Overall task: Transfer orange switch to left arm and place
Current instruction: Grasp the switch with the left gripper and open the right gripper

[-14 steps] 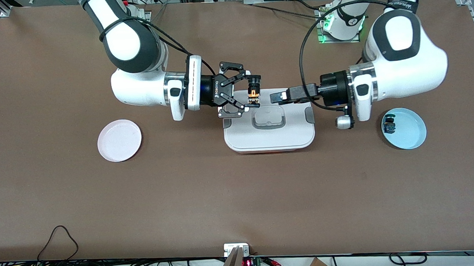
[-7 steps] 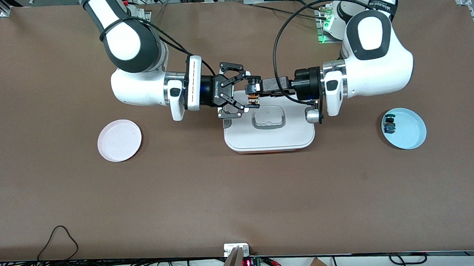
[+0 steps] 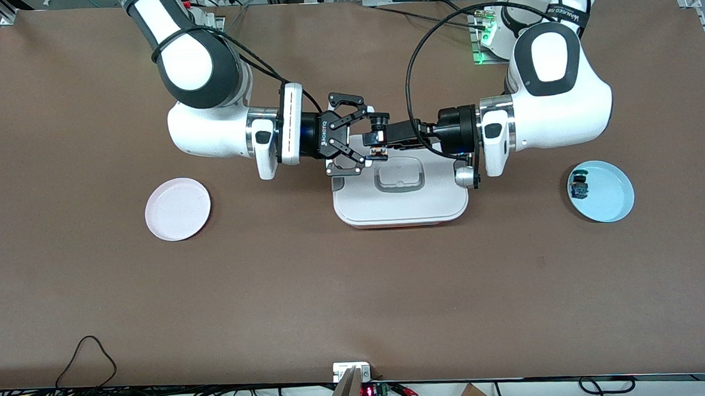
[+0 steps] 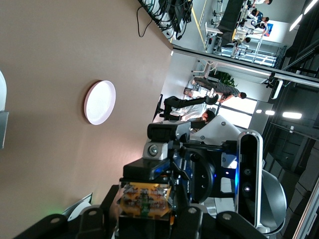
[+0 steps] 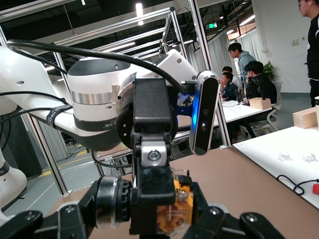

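Observation:
The orange switch (image 3: 377, 144) hangs in the air over the edge of the white box (image 3: 400, 205) that lies nearest the robots' bases. My right gripper (image 3: 372, 139) is shut on it, one finger at the cap end and one at the body end. My left gripper (image 3: 380, 132) has reached in from the left arm's end and is closing on the same switch. In the left wrist view the orange body (image 4: 144, 201) sits between my left gripper's (image 4: 146, 215) fingers. In the right wrist view the switch (image 5: 178, 209) is partly hidden by a left finger, within my right gripper (image 5: 149, 221).
A pink plate (image 3: 177, 208) lies toward the right arm's end of the table and also shows in the left wrist view (image 4: 99, 102). A light-blue plate (image 3: 614, 198) toward the left arm's end holds a blue-bodied switch (image 3: 579, 187). Cables run along the table's edges.
My left arm has swung in from the left arm's end until its gripper reached the switch held by my right gripper. The right arm has barely moved.

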`<state>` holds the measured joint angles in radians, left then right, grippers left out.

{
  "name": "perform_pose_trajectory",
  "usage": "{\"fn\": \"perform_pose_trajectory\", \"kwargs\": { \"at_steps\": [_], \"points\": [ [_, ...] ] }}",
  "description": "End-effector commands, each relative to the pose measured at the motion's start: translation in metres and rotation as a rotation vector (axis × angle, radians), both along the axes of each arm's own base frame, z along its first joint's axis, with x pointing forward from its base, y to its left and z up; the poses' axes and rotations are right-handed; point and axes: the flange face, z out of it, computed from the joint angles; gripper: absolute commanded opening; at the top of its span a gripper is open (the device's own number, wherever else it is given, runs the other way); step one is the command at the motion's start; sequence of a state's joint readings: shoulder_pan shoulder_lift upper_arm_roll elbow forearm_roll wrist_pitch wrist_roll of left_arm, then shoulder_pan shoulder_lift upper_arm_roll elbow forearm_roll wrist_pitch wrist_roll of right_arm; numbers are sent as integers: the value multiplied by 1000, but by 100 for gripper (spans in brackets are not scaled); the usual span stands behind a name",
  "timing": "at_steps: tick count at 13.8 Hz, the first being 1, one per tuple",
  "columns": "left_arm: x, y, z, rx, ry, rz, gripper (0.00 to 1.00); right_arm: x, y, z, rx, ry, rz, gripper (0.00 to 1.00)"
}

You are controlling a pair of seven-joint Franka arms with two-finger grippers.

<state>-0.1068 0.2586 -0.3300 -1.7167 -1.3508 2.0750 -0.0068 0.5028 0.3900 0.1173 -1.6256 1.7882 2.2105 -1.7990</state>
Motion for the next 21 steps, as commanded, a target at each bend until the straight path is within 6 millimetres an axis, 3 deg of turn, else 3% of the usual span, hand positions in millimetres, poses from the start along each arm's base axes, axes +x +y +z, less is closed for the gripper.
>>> {"fn": "perform_pose_trajectory", "kwargs": {
  "at_steps": [1, 5, 7, 8, 10, 16, 19, 21],
  "points": [
    [4, 5, 3, -23, -23, 11, 49, 2, 4, 6, 19, -17, -14, 0],
    [3, 4, 6, -27, -22, 3, 20, 2, 4, 7, 20, -20, -15, 0],
    [2, 3, 7, -28, -23, 2, 14, 3, 3, 6, 19, -18, -17, 0],
    [2, 3, 7, -28, -23, 2, 13, 3, 3, 7, 21, -16, -18, 6],
    [2, 3, 8, -29, -24, 0, 13, 3, 2, 12, 28, 2, -21, 99],
    [3, 6, 12, -31, -34, -6, 12, 4, -2, 16, 18, -1, -49, 100],
    [8, 25, 15, -37, -34, -31, 9, 3, -9, 11, 12, 6, -48, 100],
    [12, 40, 19, -20, -42, -71, 9, 10, -27, 18, 10, -2, -71, 100]
  ]
}}
